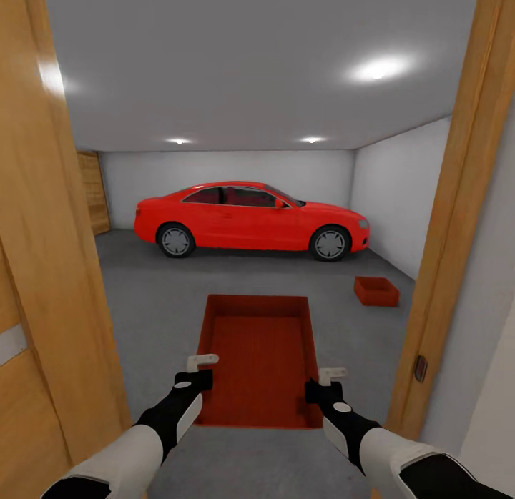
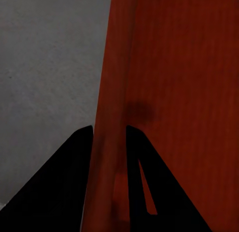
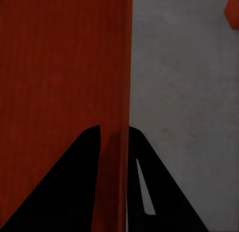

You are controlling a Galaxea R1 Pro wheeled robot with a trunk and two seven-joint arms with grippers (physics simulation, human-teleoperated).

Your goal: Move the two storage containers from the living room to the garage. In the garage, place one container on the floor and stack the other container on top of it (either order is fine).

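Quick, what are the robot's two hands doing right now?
Left gripper: shut on the left wall of the held container.
Right gripper: shut on that container's right wall.

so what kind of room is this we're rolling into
Most likely a garage, seen through a wood-framed doorway: a red car is parked on a bare grey concrete floor between plain white walls, with one orange-red container already set down there.

A dark grey, speckled concrete floor (image 1: 150, 306) is seen through a wood-framed doorway. A red car (image 1: 250, 219) is parked on it by the far wall, and a small orange-red container (image 1: 376, 291) (open-topped) is set down near the right wall.
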